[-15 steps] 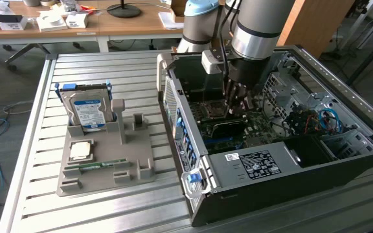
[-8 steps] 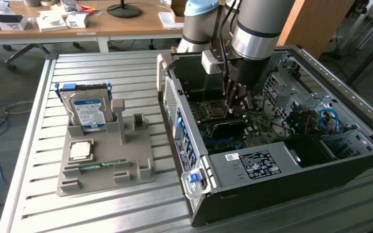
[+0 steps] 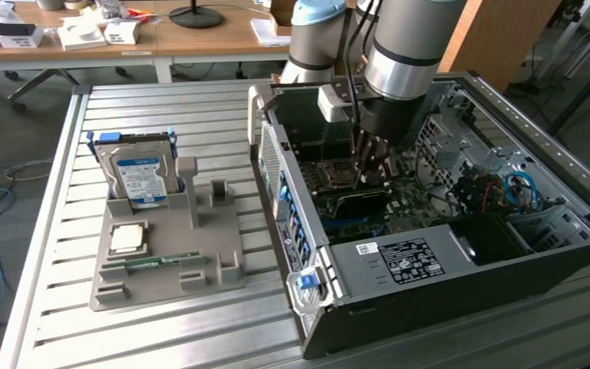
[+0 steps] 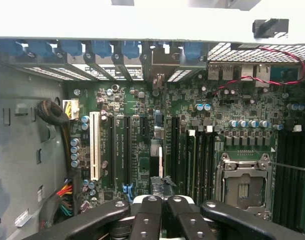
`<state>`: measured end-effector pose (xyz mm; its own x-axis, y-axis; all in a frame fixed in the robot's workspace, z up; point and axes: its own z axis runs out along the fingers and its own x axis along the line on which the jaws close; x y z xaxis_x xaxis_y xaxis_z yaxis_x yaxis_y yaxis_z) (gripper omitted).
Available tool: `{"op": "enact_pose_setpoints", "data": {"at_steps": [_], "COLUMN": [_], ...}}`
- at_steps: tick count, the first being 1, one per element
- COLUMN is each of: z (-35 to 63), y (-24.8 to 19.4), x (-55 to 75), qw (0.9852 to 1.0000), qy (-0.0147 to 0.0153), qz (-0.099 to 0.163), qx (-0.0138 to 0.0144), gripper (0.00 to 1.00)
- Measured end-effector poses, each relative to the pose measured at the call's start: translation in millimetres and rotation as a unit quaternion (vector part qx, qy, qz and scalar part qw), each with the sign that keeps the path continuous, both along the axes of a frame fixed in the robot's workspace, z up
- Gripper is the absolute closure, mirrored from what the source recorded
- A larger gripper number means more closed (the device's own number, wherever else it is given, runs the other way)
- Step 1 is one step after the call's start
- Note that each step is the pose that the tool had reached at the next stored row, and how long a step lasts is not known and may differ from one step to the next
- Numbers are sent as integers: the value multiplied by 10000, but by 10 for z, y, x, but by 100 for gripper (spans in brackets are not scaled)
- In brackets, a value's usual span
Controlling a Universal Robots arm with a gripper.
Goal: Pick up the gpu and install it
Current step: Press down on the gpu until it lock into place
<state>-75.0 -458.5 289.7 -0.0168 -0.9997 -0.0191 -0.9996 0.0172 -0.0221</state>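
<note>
a: where do we find the gpu [image 3: 370, 171]?

b: in the exterior view we see it inside the open computer case [image 3: 398, 261], standing under the arm as a thin black slab on the motherboard [image 4: 142, 100]. from the case's centre it sits at about 9 o'clock.

a: and the gripper [image 4: 161, 184]?

b: we see its two fingers pressed together above the card. in the wrist view the gpu [image 4: 160, 157] shows edge-on just past the taped fingertips, in line with the long black expansion slots [image 4: 126, 150] and lying between them.

a: is it seated in a slot?

b: we can't tell; the lower edge is too dim to judge.

a: what lies around it on the board?

b: the white slot [image 4: 94, 145] stands well apart on one side and the empty cpu socket [image 4: 242, 187] on the other.

a: and outside the case?

b: at 9 o'clock from the case, on the slatted metal table [image 3: 172, 108], we see the grey parts holder [image 3: 172, 277]. the silver hard drive [image 3: 139, 178] stands upright at its 12 o'clock end, a small square chip [image 3: 128, 238] lies below it, and the narrow green memory stick [image 3: 151, 262] lies flat toward 6 o'clock.
</note>
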Motion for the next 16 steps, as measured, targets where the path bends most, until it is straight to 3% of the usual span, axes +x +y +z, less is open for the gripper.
{"op": "enact_pose_setpoints", "data": {"at_steps": [7,11,16], "z": [-25,-29,-37], "y": [2,56,58], "x": [0,-22,-50], "qw": [10000,10000,10000], "qy": [0,0,0], "qz": [0,-1,-1], "qx": [1,1,-12], "gripper": [89,89,89]}}
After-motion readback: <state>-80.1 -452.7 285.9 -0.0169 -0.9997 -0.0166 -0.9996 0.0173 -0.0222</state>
